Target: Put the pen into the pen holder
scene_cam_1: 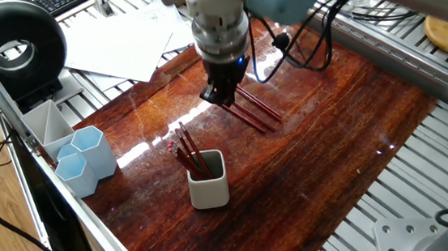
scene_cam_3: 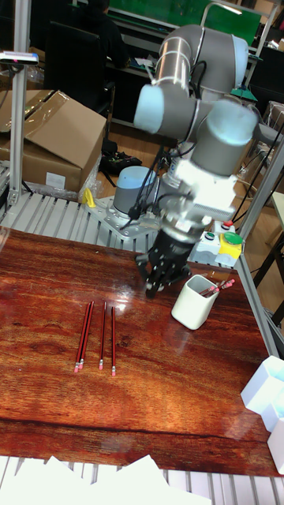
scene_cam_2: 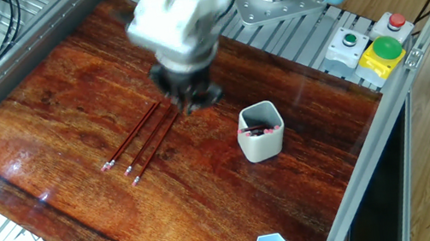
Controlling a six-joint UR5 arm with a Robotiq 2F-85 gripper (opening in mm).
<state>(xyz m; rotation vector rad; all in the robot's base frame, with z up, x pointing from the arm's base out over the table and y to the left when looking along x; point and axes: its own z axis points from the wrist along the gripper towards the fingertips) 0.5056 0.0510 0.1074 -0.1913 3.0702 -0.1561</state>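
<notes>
The pen holder [scene_cam_1: 208, 180] stands upright near the table's front edge in one fixed view, off-white, rounded-square, thick-walled, matte, and you can see several dark red pens [scene_cam_1: 187, 151] already leaning in it, their pink ends showing over the rim in the other fixed view. So the task reads as partly done. What is left for you: the loose pens [scene_cam_3: 96, 335] on the table, slim dark red sticks with pale tips, lying flat and roughly parallel, close beside one another and well apart from the holder. The tall fixed view shows four of them; the other fixed view makes the count harder to tell. The gripper [scene_cam_3: 158, 286] hangs above the tabletop [scene_cam_1: 323, 141] between holder and loose pens, closer over the pens' far ends in one fixed view; its dark fingers are parted a little with nothing between them, as far as you can judge, though the other fixed view is motion-blurred. The table surface is glossy red-brown wood grain with strong reflections, so expect a thin pen to be hard to separate from its neighbours. Off at the table edge sit the pale blue hexagonal cups [scene_cam_1: 84, 158], smooth plastic, and beside them a grey compartment tray [scene_cam_1: 45, 121].
</notes>
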